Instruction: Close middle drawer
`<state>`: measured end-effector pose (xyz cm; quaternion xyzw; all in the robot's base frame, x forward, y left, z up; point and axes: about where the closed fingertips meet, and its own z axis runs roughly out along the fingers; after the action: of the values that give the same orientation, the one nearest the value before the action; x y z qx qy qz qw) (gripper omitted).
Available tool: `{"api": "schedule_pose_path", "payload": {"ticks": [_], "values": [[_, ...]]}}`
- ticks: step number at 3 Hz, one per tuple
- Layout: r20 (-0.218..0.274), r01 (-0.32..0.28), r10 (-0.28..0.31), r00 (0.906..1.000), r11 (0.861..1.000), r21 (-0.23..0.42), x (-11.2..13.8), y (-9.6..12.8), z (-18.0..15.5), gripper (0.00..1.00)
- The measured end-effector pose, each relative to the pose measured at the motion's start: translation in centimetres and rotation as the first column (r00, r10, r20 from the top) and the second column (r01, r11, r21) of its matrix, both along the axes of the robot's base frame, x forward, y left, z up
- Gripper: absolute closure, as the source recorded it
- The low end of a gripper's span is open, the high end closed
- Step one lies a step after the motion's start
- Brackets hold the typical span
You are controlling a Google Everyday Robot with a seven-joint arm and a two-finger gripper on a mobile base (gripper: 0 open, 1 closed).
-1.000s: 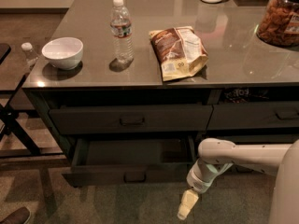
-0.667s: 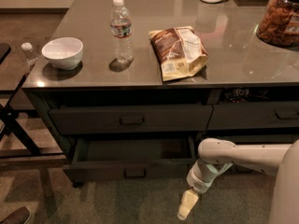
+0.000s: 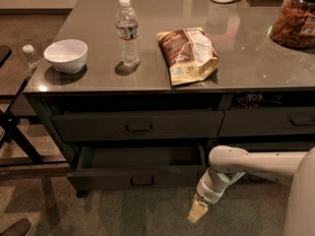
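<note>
The middle drawer [image 3: 138, 180] is a wide dark grey drawer with a small bar handle at its centre. It stands pulled out under the counter, and its inside looks empty. My gripper [image 3: 198, 211] hangs low in front of the cabinet, just right of and below the drawer's right front corner, pointing down toward the floor. It touches nothing. The white arm [image 3: 256, 163] reaches in from the right edge.
A closed drawer [image 3: 138, 126] sits above the open one, and a narrower drawer stack [image 3: 275, 122] is to the right. On the counter are a white bowl [image 3: 66, 55], a water bottle [image 3: 128, 32], a snack bag [image 3: 189, 54] and a jar [image 3: 294, 18]. A dark folding stand [image 3: 15, 132] is at left.
</note>
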<state>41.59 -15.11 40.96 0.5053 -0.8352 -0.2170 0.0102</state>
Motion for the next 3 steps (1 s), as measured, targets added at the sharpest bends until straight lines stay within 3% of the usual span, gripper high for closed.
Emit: {"api": "schedule_pose_path", "payload": {"ticks": [2,3], "values": [[0.000,0.000,0.000,1.0000,1.000,0.000,0.00,0.00,0.00,0.89],[0.018,0.000,0.000,0.9998,1.000,-0.001,0.22,0.31,0.21,1.00]]}}
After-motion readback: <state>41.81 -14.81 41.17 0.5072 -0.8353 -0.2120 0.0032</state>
